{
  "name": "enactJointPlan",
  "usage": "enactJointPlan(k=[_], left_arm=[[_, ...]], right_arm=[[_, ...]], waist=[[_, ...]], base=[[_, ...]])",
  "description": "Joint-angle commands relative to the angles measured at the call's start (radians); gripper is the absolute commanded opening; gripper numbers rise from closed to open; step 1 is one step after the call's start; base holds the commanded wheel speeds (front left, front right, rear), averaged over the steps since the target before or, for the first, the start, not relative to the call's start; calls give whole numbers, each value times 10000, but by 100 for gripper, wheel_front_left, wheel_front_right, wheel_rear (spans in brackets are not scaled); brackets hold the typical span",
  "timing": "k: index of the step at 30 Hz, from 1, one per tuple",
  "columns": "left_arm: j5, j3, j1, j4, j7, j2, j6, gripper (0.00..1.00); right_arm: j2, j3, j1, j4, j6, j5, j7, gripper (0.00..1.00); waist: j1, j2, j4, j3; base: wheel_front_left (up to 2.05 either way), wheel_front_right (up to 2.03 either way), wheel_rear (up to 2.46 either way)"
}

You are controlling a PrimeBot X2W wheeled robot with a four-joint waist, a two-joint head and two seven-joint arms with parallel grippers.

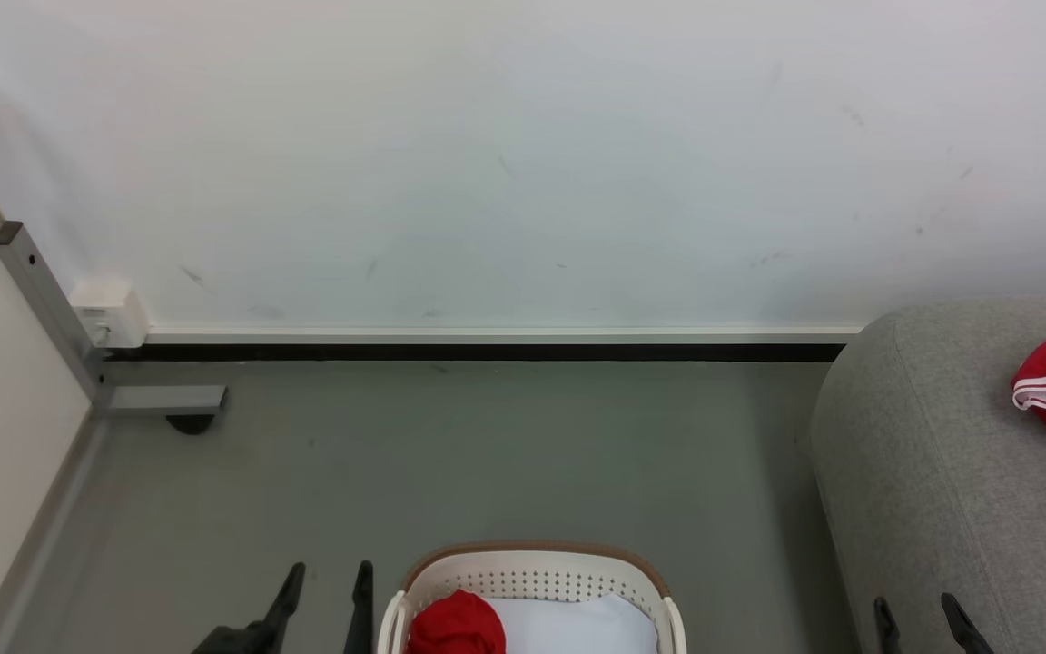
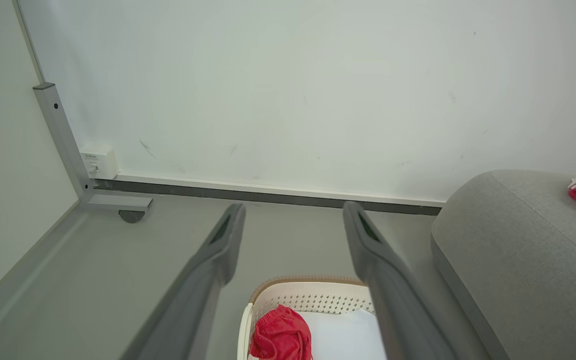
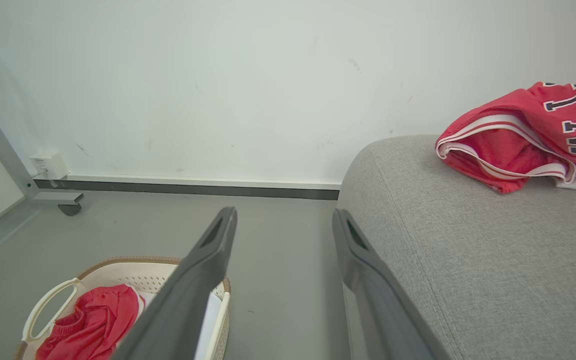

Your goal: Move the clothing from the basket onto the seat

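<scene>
Left end effector (image 1: 330, 568) and right end effector (image 1: 913, 601) stand parted, empty. Between them, red clothing (image 1: 457, 625) lies bunched in the basket (image 1: 532, 549): likely light and limp, best pinched at its raised fold. Beyond the right, a jersey (image 3: 518, 130) lies on the seat (image 1: 932, 454).

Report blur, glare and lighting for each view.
Head view: flat, even light, no glare. Left wrist view: left hand blurred by closeness, basket sharp. Right wrist view: right hand soft low down, jersey on the sofa crisp.
</scene>
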Motion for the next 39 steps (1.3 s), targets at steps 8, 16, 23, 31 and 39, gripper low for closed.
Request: enactJointPlan(k=[8,16,23,31,39], left_arm=[[434,342,60,226,-5,-244,-370,100],[965,89,-446,718,-5,-309,-658,100],[1644,-825,-1933,1620,1097,-289,-989,100],[2354,-1491,-3971,2879,2787,-280,-1102,100],[2620,-1488,-5182,4352,3861,-181,-746,100]], right_arm=[[-22,39,-101,23,-25,87,4,100],[-22,66,-259,-53,-25,12,4,100],[-20,189,-728,-193,-25,48,4,100],[-17,608,-1880,-464,-24,561,5,100],[-17,1157,-2772,-663,-25,1340,4,100]], waist=[[0,-1,1,26],[0,-1,-201,424],[0,-1,-596,1421],[0,-1,-1455,3413],[0,-1,-2559,4962]], base=[[0,0,0],[0,0,0],[0,0,0],[0,0,0],[0,0,0]])
